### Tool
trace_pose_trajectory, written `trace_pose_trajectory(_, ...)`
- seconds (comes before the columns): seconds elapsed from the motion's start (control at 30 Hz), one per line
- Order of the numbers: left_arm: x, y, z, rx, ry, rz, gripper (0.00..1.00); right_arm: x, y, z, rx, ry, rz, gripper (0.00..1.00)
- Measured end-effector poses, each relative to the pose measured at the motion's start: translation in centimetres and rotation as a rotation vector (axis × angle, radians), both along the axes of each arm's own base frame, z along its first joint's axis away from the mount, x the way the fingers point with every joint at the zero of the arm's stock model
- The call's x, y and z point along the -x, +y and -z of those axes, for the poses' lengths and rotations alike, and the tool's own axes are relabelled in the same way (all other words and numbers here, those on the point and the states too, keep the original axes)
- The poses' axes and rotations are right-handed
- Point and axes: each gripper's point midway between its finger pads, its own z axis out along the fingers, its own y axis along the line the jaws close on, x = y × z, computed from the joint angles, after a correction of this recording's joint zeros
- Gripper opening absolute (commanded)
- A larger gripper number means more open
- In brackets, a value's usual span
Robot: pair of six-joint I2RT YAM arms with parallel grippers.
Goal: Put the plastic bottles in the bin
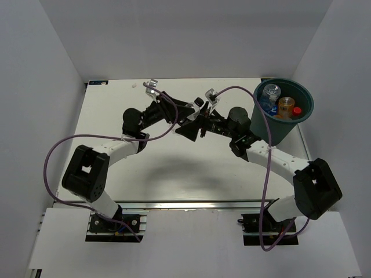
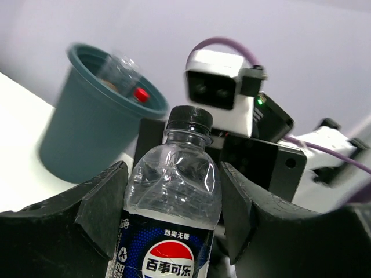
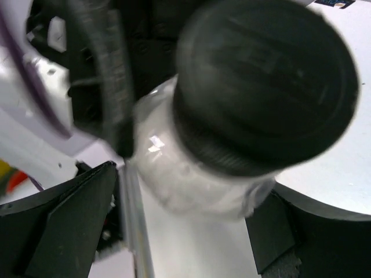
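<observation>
One Pepsi bottle (image 2: pixel 174 179) is out of the bin and in the left gripper (image 2: pixel 172 200). It's clear plastic with a dark blue label and a black cap (image 2: pixel 189 120). Both fingers (image 2: pixel 98 208) are clamped on its body, cap end pointing away from the wrist toward the right arm. It's held off the table (image 1: pixel 174 171), mid-workspace, left of the bin (image 1: pixel 282 134).

Right gripper (image 3: pixel 191 194) is spread wide, one finger on each side of that same bottle's cap end. The wrist view shows space on both sides; can't confirm any contact.

The bin is dark teal and stands upright at the table's far right corner. Visible inside it are a clear bottle with blue label (image 1: pixel 269 96), an orange bottle (image 1: pixel 286 106) and a red-capped bottle (image 1: pixel 297 110). Anything deeper is hidden.
</observation>
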Motion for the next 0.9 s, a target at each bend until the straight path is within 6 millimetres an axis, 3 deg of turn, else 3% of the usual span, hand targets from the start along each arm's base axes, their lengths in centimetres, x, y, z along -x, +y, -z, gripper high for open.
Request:
trace_pose_trajectory(0.1,-0.2,-0.2,-0.7,-0.024,-0.051,-0.07,0.0,-0.6,0.9,-0.3,-0.043,0.071,0.015,0.86)
trace_pose_trajectory(0.2,-0.4,0.0,-1.3,-0.039,-0.087,-0.116,0.0,-1.3,1.3,-0.8,-0.088,0.106,0.037,0.66)
trace_pose_trajectory(0.23,-0.4,0.1,-1.5,-0.04,-0.097,-0.129,0.0,-1.7,1.4,-1.0,-0.103,0.117,0.049,0.51)
trace_pose_trajectory(0.3,-0.6,0.3,-1.7,-0.048,-0.11,-0.15,0.0,-1.9,1.5,-1.1,-0.123,0.127,0.05,0.4)
trace_pose_trajectory(0.33,-0.7,0.4,-1.7,-0.053,-0.113,-0.159,0.07,-1.8,1.5,-1.1,-0.127,0.134,0.049,0.29)
trace_pose_trajectory(0.37,-0.7,0.4,-1.7,-0.057,-0.115,-0.164,0.18,-1.9,1.6,-1.1,-0.129,0.135,0.049,0.26)
trace_pose_trajectory(0.4,-0.7,0.4,-1.7,-0.062,-0.115,-0.168,0.67,-1.8,1.6,-1.1,-0.13,0.137,0.047,0.23)
trace_pose_trajectory(0.43,-0.7,0.4,-1.6,-0.069,-0.117,-0.172,0.97,-1.8,1.6,-1.2,-0.131,0.137,0.047,0.22)
trace_pose_trajectory(0.6,-1.6,0.9,-1.3,-0.152,-0.111,-0.262,0.98,-1.6,1.3,-1.2,-0.136,0.162,0.06,0.11)
trace_pose_trajectory(0.73,-2.9,1.6,-2.5,-0.213,-0.099,-0.37,0.98,-1.7,-0.7,-0.8,-0.136,0.171,0.117,0.06)
trace_pose_trajectory(0.9,-6.2,4.1,-4.3,-0.267,-0.069,-0.545,0.98,-2.4,-3.6,-2.4,-0.136,0.128,0.205,0.06)
